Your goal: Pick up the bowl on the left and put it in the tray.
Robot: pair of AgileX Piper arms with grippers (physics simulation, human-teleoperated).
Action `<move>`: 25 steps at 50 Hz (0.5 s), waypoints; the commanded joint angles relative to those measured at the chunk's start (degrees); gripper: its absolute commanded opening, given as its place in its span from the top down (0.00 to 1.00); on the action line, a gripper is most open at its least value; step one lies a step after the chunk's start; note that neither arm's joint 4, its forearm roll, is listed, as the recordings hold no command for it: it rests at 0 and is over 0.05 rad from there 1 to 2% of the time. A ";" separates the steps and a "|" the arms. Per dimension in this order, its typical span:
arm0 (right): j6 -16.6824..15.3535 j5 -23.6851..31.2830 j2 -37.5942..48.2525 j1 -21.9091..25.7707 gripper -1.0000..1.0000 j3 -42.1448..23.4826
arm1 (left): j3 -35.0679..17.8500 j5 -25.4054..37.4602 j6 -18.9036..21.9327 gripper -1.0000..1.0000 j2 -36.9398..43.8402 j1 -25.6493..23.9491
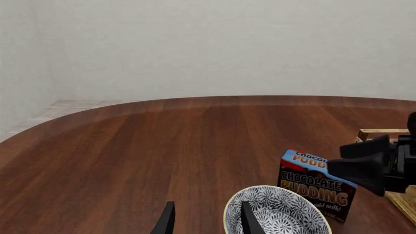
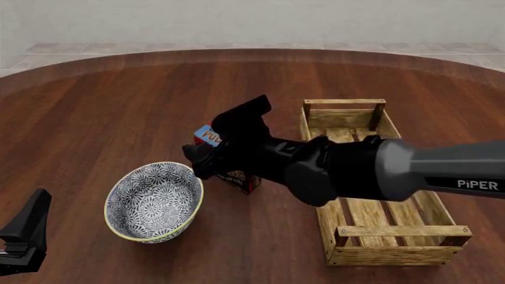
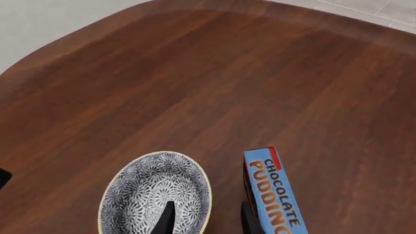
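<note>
The blue-and-white floral bowl (image 2: 154, 201) stands upright on the brown table, left of the tray (image 2: 371, 239), a long crate of light slatted wood. My right gripper (image 3: 206, 217) is open and is above the bowl's rim (image 3: 206, 195) on the pudding-box side: neither finger (image 3: 167, 218) is inside the bowl (image 3: 149, 195) yet. In the front view the right gripper (image 2: 197, 163) hangs over that rim. My left gripper (image 2: 23, 236) is open and empty at the near left, apart from the bowl (image 1: 283, 212).
A blue-and-brown chocolate pudding box (image 2: 211, 136) stands just behind the bowl, mostly hidden by the right arm (image 2: 355, 168), and close to the outer right finger (image 3: 270, 195). The tray holds nothing. Bare table stretches to the far left.
</note>
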 commanded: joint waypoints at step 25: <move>-0.20 0.18 2.24 0.29 0.00 -1.21 | 0.00 0.00 0.00 0.00 0.00 0.00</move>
